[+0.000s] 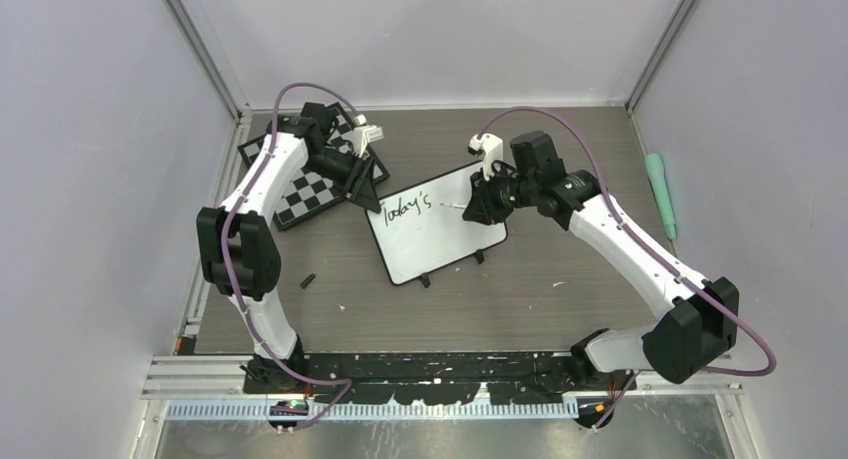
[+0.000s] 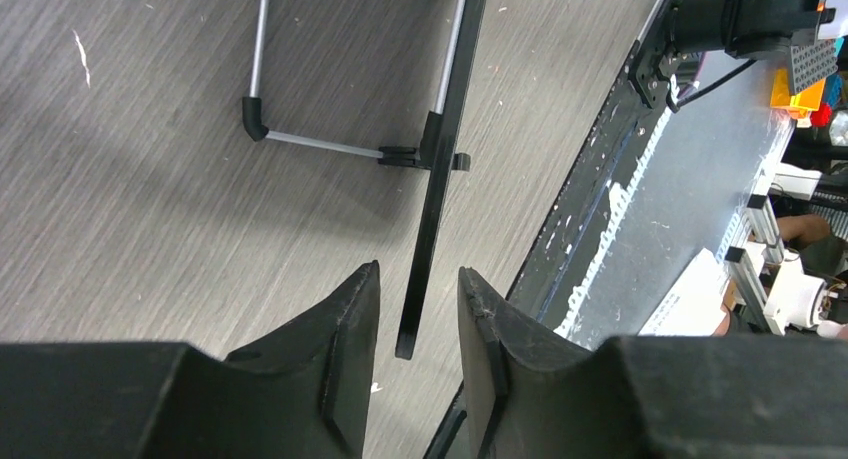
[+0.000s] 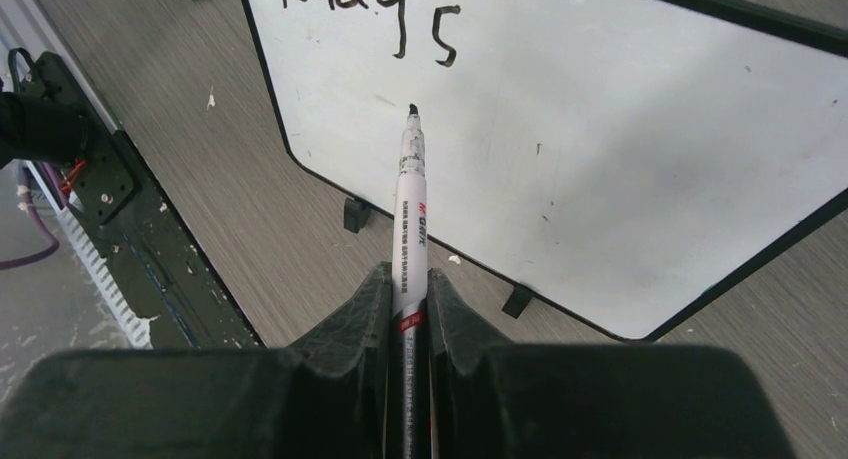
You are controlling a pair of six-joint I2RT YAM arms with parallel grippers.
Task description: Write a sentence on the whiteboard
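The whiteboard (image 1: 440, 234) lies tilted at the table's middle, with "Today's" (image 1: 406, 208) written in black near its top left. My right gripper (image 1: 478, 207) is shut on a white marker (image 3: 410, 209). The marker's black tip is held over the white surface just right of the "s" (image 3: 444, 41) on the whiteboard (image 3: 620, 129). My left gripper (image 1: 366, 193) is at the board's upper left corner. In the left wrist view the thin black frame edge (image 2: 440, 209) passes between its open fingers (image 2: 418, 279), with a gap on each side.
A checkered chessboard (image 1: 310, 184) lies at the back left under the left arm. A teal pen-like object (image 1: 660, 194) rests at the right edge. A small black cap (image 1: 308, 279) lies left of the board. The board's wire stand (image 2: 300, 139) shows behind it.
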